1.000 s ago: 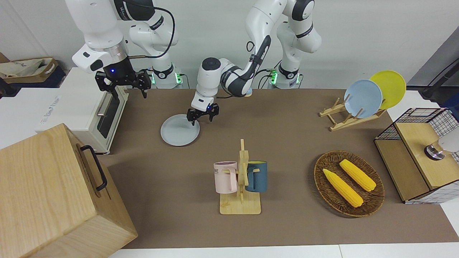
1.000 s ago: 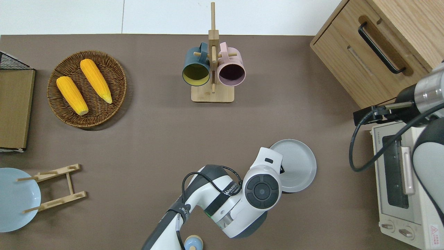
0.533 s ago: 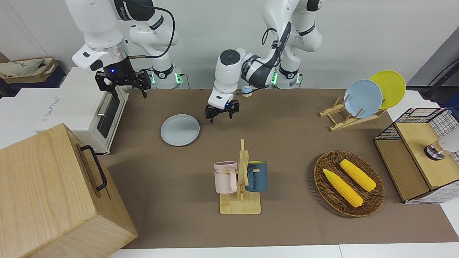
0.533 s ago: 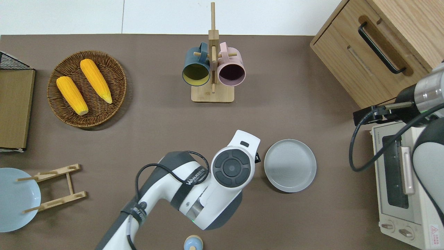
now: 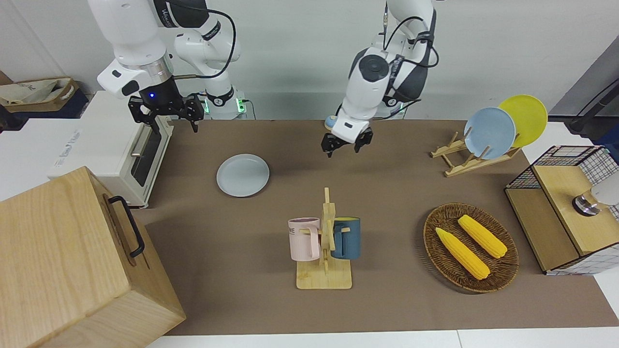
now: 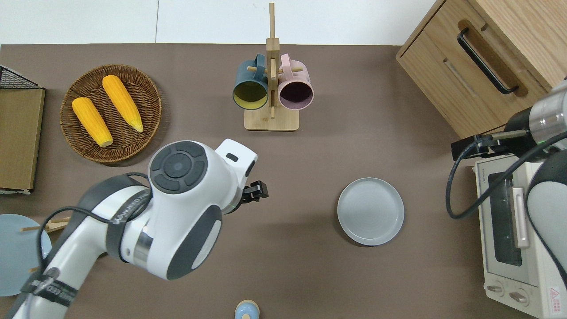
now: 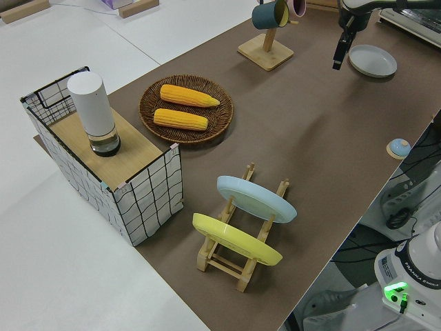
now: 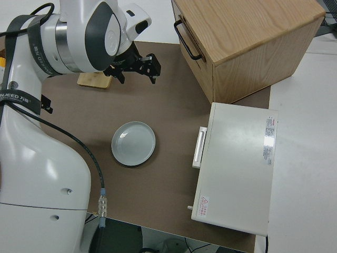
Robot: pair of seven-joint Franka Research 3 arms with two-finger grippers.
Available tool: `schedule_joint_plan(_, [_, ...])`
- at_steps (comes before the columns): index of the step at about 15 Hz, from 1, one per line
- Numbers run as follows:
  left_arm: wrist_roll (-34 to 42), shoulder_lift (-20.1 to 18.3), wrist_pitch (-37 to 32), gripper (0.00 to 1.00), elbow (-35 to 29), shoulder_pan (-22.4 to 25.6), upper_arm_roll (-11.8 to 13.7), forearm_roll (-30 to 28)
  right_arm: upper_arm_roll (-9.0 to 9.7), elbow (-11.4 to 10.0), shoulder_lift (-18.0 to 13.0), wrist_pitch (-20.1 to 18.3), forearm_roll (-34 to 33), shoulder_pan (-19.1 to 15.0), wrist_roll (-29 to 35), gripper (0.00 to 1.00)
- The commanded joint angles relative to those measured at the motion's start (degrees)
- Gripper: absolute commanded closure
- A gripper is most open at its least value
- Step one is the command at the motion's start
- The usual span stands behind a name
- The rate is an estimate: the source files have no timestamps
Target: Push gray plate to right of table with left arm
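The gray plate (image 5: 243,175) lies flat on the brown table (image 5: 387,193) toward the right arm's end, close to the toaster oven; it also shows in the overhead view (image 6: 370,211), left side view (image 7: 373,60) and right side view (image 8: 134,143). My left gripper (image 5: 346,146) hangs open and empty in the air over bare table covering, well apart from the plate, toward the table's middle (image 6: 257,193). The right arm is parked, its gripper (image 5: 167,116) open and empty.
A mug rack (image 6: 271,93) with a pink and a blue mug stands mid-table. A wicker basket (image 6: 110,114) holds two corn cobs. A plate rack (image 5: 466,157) holds sky-blue and yellow plates. A toaster oven (image 6: 516,239) and wooden cabinet (image 6: 483,53) stand at the right arm's end.
My left gripper has lifted off the gray plate and swung up and away toward the left arm's end. The plate has stayed where it was. The right arm has not moved.
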Motion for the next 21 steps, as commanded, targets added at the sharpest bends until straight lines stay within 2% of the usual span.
schedule_joint_plan(1, [8.1,-4.1,-4.8,0.01,-2.2,5.7,-0.4,-0.9,-0.01,0.1,-0.3,-0.6,0.4,0.0,0.2,0.017])
schedule_joint_plan(8, [23.6,-9.4,-11.7,0.01,-1.6,17.1,-0.4,-0.3,-0.01,0.1,-0.3,-0.6,0.4,0.0,0.3,0.017])
schedule_joint_plan(11, [29.5,-11.3,-15.1,0.01,-0.1,20.9,-0.4,3.6,-0.01,0.1,-0.3,-0.6,0.4,0.0,0.3,0.017])
schedule_joint_plan(14, [32.1,-12.3,-17.6,0.01,1.7,24.6,0.0,6.4,-0.01,0.1,-0.3,-0.6,0.4,0.0,0.2,0.017])
schedule_joint_plan(17, [32.7,-12.6,-17.7,0.01,3.9,25.0,2.3,6.9,-0.01,0.1,-0.3,-0.6,0.4,0.0,0.2,0.017])
schedule_joint_plan(21, [36.4,-12.5,-17.8,0.01,4.8,25.0,3.4,6.9,-0.01,0.2,-0.3,-0.6,0.4,0.0,0.3,0.017])
